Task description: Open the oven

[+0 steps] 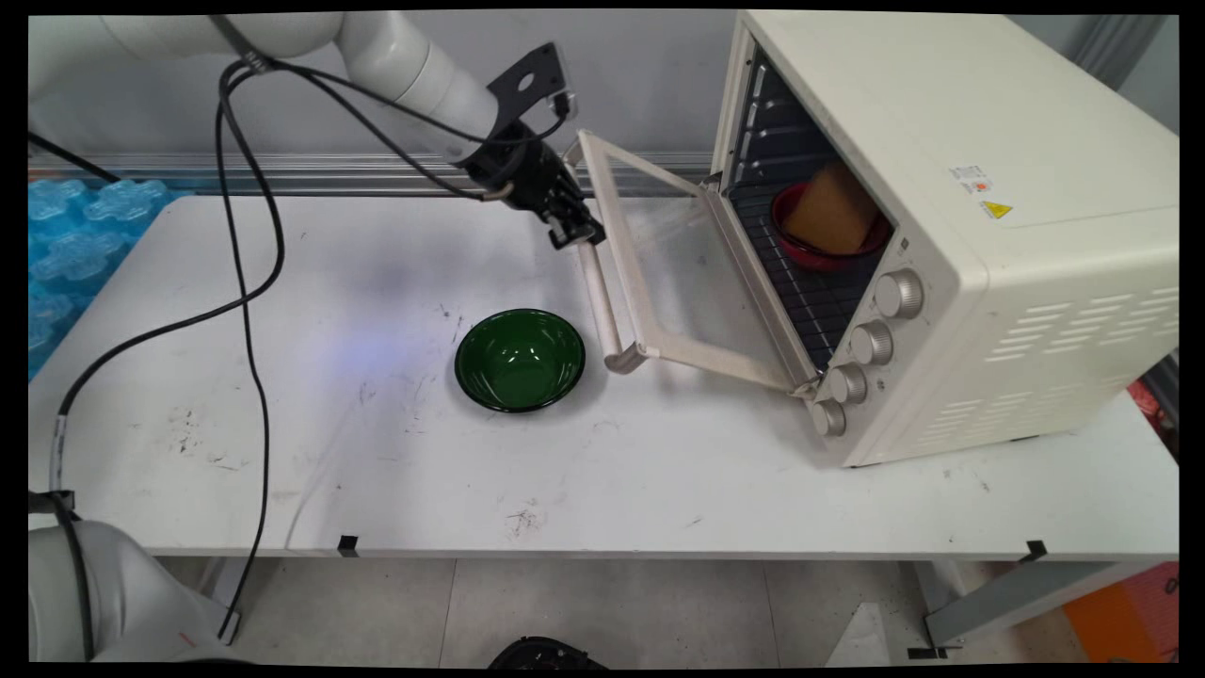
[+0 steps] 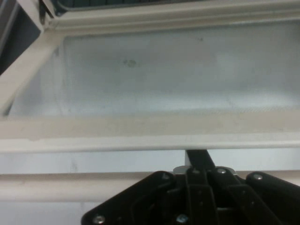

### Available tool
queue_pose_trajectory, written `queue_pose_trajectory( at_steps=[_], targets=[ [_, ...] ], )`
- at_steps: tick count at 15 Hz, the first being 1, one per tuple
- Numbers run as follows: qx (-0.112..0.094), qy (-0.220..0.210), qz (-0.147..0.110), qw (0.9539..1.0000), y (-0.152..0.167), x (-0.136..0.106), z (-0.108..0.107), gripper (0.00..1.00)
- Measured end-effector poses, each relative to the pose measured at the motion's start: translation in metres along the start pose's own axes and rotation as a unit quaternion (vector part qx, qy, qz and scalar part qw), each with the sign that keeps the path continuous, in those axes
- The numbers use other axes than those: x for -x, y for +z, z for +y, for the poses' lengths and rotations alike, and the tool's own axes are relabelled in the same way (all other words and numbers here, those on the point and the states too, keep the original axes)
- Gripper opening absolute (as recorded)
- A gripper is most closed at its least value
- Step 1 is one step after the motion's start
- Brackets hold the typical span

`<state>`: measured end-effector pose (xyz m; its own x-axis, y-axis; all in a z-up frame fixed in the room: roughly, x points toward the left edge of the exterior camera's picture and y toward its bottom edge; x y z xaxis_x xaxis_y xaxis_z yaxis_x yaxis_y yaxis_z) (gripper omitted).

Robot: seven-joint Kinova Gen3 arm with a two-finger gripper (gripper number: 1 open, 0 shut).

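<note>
Fingers (image 2: 200, 159): drawn together. In the hand view they show as one narrow black tip poking into the gap between the door's handle and its frame, with nothing clamped between them.
Gripper (image 1: 576, 229): toward the table's far edge, at the far end of the handle (image 1: 598, 292), touching it or just beside it. Contact itself cannot be made out.
Oven (image 1: 941, 188): cream, standing at the right end of the table (image 1: 282, 452), its four knobs (image 1: 899, 294) facing the table's middle.
Door (image 1: 678, 264): swung down and open, tilted a little above level, with its glass pane toward the table's middle. The handle runs along its free edge.
Inside: a red bowl (image 1: 819, 252) sits on the wire rack (image 1: 800, 297), with a yellow-brown block (image 1: 833, 212) resting in it and leaning toward the back.
Green bowl (image 1: 520, 360): empty and upright at the table's middle, near the handle's near end and apart from it. It is well apart from the gripper.
State of things: the oven is open and the red bowl with its block is in the cavity. The green bowl is outside on the table and nothing is held.
Left edge: a blue bubbled sheet (image 1: 66, 235) beyond the table's left end.
</note>
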<state>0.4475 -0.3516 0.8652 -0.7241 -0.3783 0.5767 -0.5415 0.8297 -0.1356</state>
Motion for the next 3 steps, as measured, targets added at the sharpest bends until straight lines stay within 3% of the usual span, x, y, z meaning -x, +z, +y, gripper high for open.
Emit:
queue_pose_trajectory(
  at_steps=[3],
  targets=[
    [-0.003, 0.002, -0.007, 1.0, -0.0027, 0.0125, 0.0028, 0.0]
  ],
)
